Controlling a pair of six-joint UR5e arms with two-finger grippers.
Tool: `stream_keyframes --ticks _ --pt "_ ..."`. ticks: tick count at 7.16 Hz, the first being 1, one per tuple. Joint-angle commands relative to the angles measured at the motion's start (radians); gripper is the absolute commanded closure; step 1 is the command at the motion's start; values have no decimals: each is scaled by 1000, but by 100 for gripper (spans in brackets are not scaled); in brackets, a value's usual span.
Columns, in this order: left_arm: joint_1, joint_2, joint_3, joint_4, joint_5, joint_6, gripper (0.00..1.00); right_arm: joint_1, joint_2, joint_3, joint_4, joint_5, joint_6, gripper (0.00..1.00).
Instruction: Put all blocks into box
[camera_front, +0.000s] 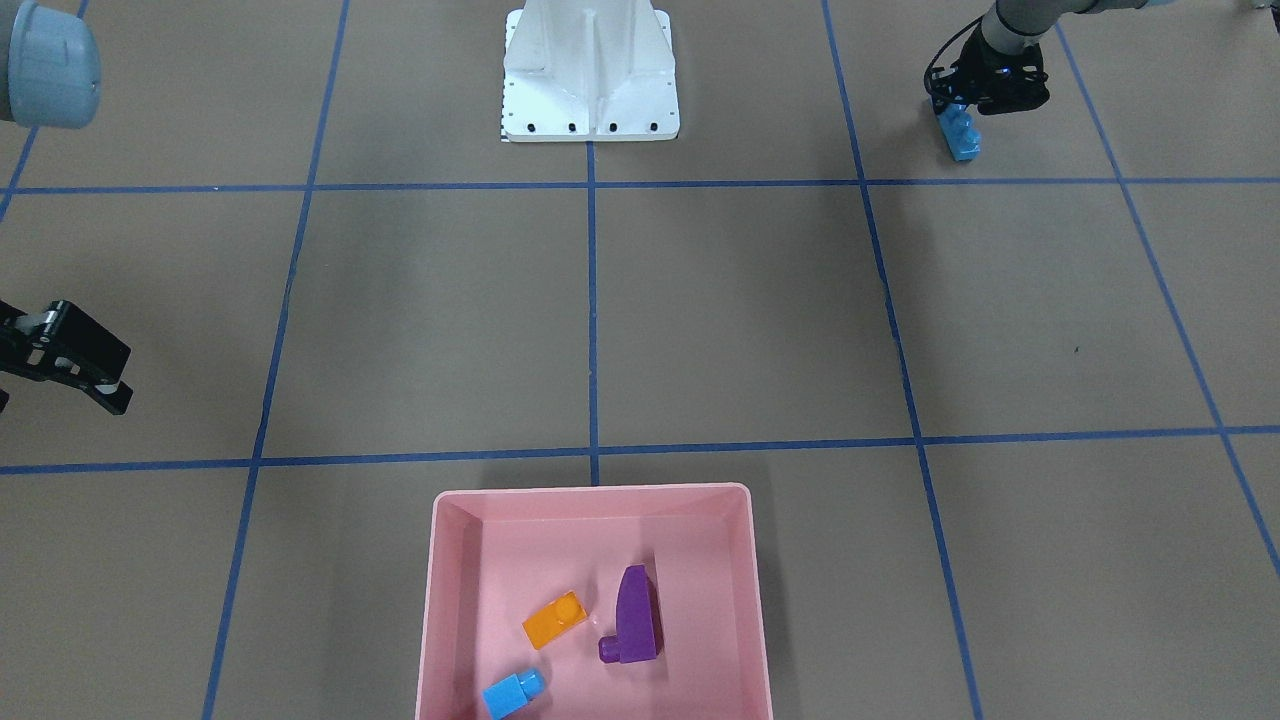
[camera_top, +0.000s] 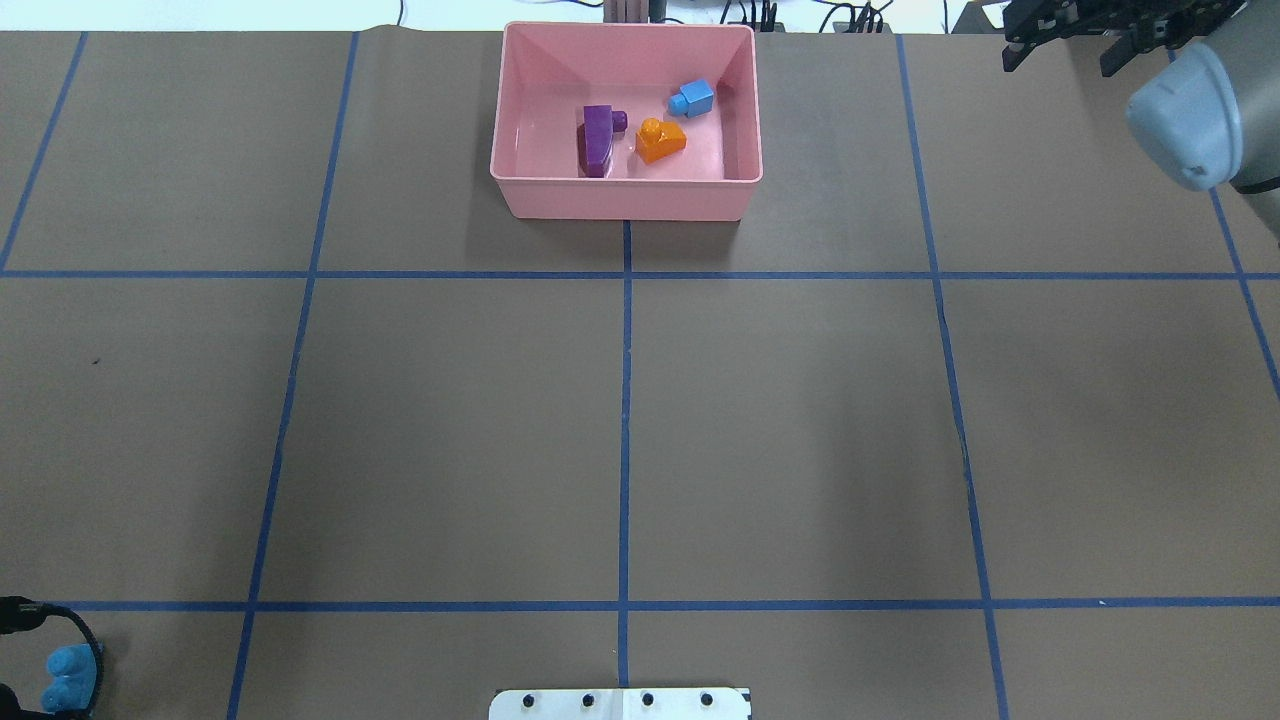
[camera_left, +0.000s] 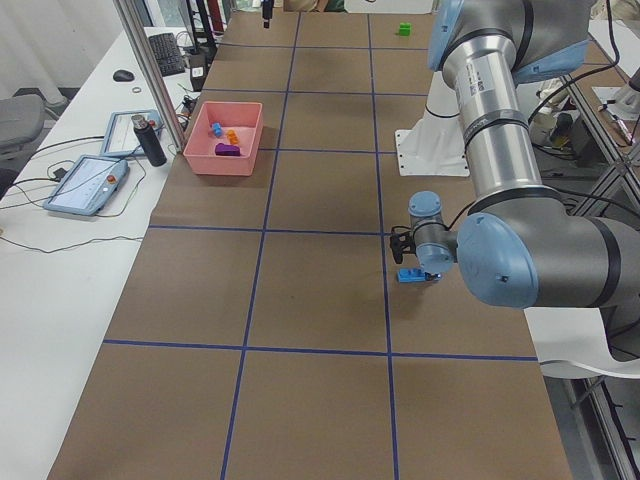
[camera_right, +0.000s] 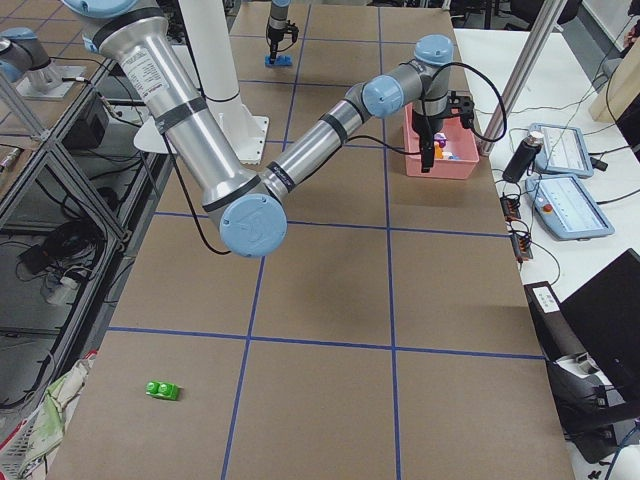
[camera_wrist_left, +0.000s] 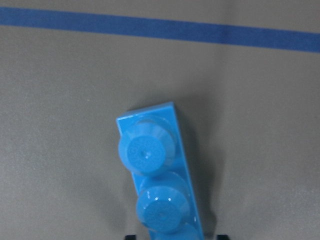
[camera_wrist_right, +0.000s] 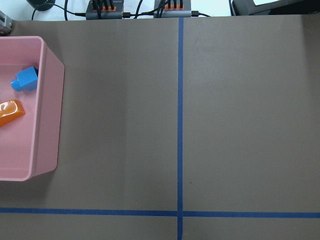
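My left gripper (camera_front: 975, 105) is shut on one end of the long blue four-stud block (camera_front: 961, 136), low over the table near my base; the block is in the lower middle of the left wrist view (camera_wrist_left: 155, 175). The pink box (camera_top: 625, 200) stands at the far middle and holds the orange block (camera_top: 660, 140), the small blue block (camera_top: 692, 98) and the purple sloped block (camera_top: 598, 140). My right gripper (camera_top: 1060, 50) is open and empty, raised beside the box's right side. The green block (camera_right: 162, 389) lies on the table far out on my right.
The white robot base (camera_front: 590, 75) stands at the near middle edge. Blue tape lines grid the brown table. Tablets, a bottle and cables lie on the white bench (camera_left: 90, 180) beyond the box.
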Motion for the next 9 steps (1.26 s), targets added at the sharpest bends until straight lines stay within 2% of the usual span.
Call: stream_keyframes --ticks 1,3,4,5,6,7,9 --pt "-19 16 -67 -39 -8 0 100 -2 -5 -9 3 -2 -5 0" --pt "-212 1 -163 -36 -36 37 100 -2 -35 -14 9 -8 -49 0" --pt "-345 -82 -179 -32 -40 149 100 -2 -60 -17 12 -11 -78 0" --pt "-475 -232 -166 3 -75 193 100 -2 -70 -18 15 -6 -106 0" --pt "-566 -373 -159 137 -129 198 100 -2 -72 -20 15 -6 -107 0" --pt "-647 -581 -123 319 -160 253 100 -2 -77 -24 15 -6 -109 0" --pt "-737 -1003 25 710 -174 362 100 -2 -92 -33 17 -8 -135 0"
